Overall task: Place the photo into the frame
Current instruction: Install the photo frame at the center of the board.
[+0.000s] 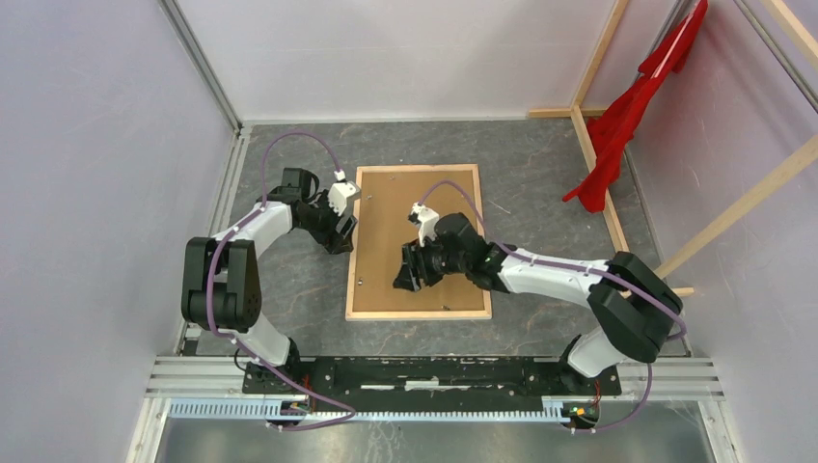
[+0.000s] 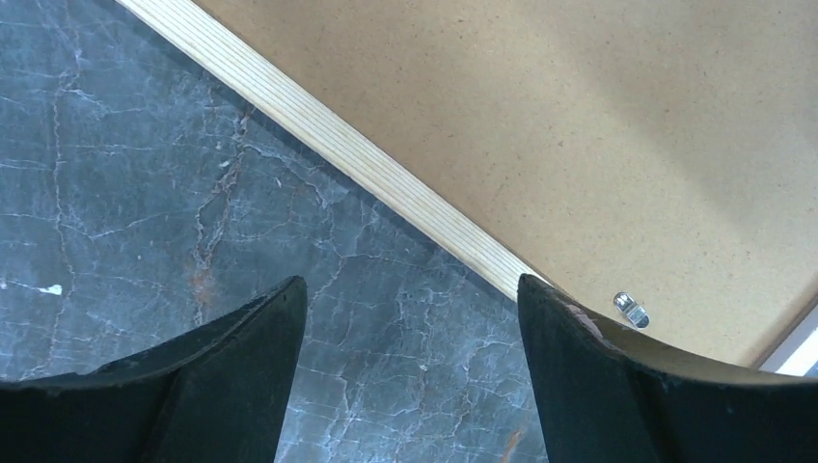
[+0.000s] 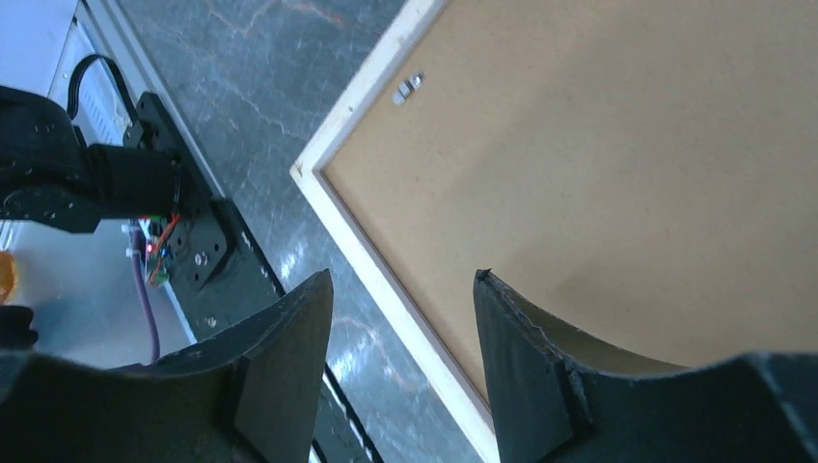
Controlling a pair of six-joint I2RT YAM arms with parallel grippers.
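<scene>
Top external: left gripper (image 1: 340,235) released beside the frame (image 1: 417,313) edge, right gripper (image 1: 404,277) released over it.

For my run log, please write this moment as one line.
frame: back up on table; backing board: in frame; left gripper: open; right gripper: open; photo: unseen
</scene>
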